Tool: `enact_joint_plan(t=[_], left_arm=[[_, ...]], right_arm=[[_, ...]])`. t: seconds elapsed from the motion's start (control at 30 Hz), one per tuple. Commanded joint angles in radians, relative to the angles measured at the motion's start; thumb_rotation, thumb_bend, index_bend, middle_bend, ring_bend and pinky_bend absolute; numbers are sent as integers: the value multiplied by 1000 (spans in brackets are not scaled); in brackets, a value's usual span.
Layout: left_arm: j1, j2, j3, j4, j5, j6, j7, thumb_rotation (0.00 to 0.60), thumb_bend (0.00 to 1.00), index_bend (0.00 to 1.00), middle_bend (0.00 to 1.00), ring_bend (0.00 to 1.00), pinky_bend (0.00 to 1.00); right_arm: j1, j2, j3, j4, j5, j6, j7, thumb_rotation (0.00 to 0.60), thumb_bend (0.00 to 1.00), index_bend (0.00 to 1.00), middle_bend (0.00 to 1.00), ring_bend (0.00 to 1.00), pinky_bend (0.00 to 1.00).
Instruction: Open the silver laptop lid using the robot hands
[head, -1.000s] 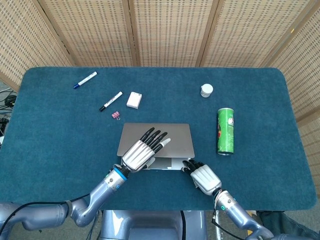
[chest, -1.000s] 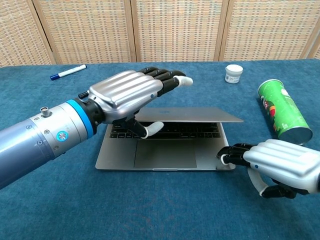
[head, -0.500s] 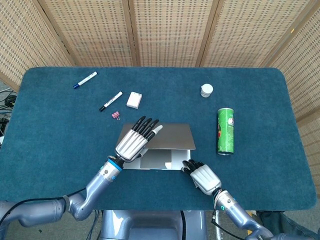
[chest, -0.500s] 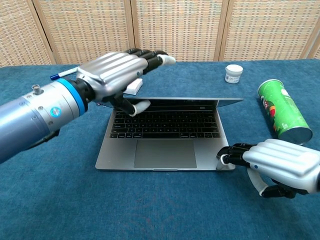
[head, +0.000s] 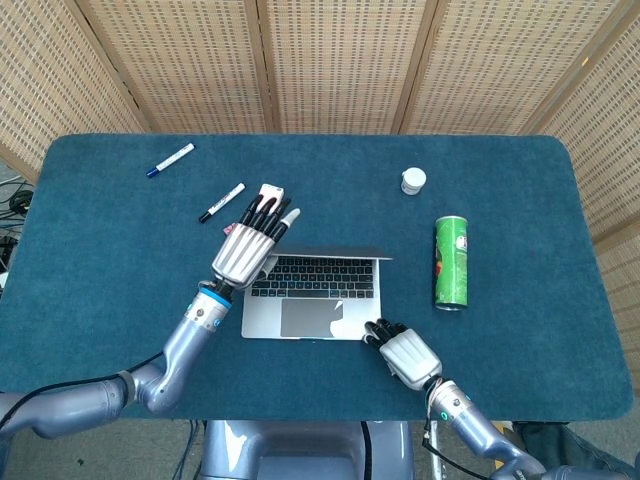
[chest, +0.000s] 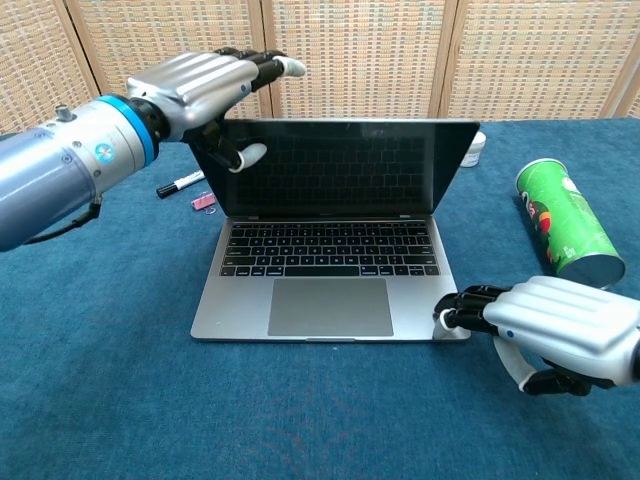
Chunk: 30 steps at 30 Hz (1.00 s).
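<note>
Lid of the silver laptop (chest: 335, 180) now raised well past the low angle of a second ago, standing near upright with dark screen and whole keyboard exposed to the chest view; from the head view seen almost edge-on behind the keys (head: 315, 275). Left robot hand (chest: 200, 85) carried up and back with the lid's left top corner, fingers stretched over the top edge, thumb (chest: 245, 155) set against the screen face (a light pinch of the corner, by the look of it, not a full grasp). Right robot hand (chest: 560, 335) unmoved over the last second, fingertips (chest: 455, 305) pressed on the base's front right corner, holding nothing, apparently pinning the base flat while the lid swung. Laptop sitting in the middle of the blue bench (head: 100, 260), near the front edge; green can (head: 452, 262) lying to its right, small white jar (head: 413, 180) further back, markers (head: 221, 202) and white box (head: 268, 195) behind the left robot hand. Task judged all but done; perhaps a slight further tilt, then release.
</note>
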Motion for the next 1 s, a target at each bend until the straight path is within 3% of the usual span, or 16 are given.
enact_joint_plan(t=[0.03,0.33,0.5,0.67,1.0], left_arm=[[-23,-3,-24,21,-33,-9,0,600,449,0,0,0,0],[-112,-30,-125,63,-208,-10,74,600,447,0,0,0,0],[-158,-39,-127,120,-266,-3,149,600,437,0,0,0,0],[-185,-55,-121,183,-245,18,121,600,436,0,0,0,0],[-203,-75,-118,255,-303,32,142,600,437,0,0,0,0]], right_arm=[[4,1,-2,-1,4,-2,-8,600,1000,194,127,101,274],[8,-6,-13,8,4,3,9,600,1000,194,129,101,274],[14,-2,-13,16,1,2,35,600,1000,194,129,101,274],[19,4,-14,21,2,1,44,600,1000,194,129,101,274],[24,11,-15,20,11,0,45,600,1000,194,129,101,274]])
